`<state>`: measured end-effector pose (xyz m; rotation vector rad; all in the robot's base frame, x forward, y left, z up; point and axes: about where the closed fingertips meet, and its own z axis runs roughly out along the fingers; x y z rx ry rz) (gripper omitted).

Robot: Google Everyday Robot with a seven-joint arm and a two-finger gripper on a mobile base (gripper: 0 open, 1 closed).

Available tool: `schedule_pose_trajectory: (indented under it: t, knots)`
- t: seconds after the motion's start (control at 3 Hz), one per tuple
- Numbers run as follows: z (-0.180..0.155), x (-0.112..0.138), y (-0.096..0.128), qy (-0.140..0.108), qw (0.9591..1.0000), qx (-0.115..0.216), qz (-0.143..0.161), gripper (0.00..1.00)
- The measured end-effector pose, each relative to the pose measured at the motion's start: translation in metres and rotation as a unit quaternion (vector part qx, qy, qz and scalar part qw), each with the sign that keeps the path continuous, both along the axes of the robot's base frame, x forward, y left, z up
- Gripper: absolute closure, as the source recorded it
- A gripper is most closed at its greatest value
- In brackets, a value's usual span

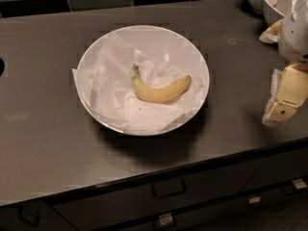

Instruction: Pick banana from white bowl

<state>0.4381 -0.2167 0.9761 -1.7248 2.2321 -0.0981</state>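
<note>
The banana (161, 91) lies curved on crumpled paper (110, 93) in the middle of the white bowl (163, 35), centre frame. The gripper (278, 110) hangs at the right edge, well apart from it; it is fully open. The likely risks are pinching loose paper with the fruit, the banana rolling aside, or the bowl sliding on the table (43, 143).

Gripper (281, 102) right edge, cut off; small bowls (272, 0) cropped too.
</note>
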Motion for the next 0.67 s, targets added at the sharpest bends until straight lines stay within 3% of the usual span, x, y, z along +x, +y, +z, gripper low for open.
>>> schedule_pose_trajectory:
  t: [0.33, 0.67]
  knots:
    - [0.0, 0.0, 0.0, 0.0, 1.0, 0.0, 0.0, 0.0]
    - [0.007, 0.007, 0.021, -0.009, 0.9995, 0.009, 0.03, 0.0]
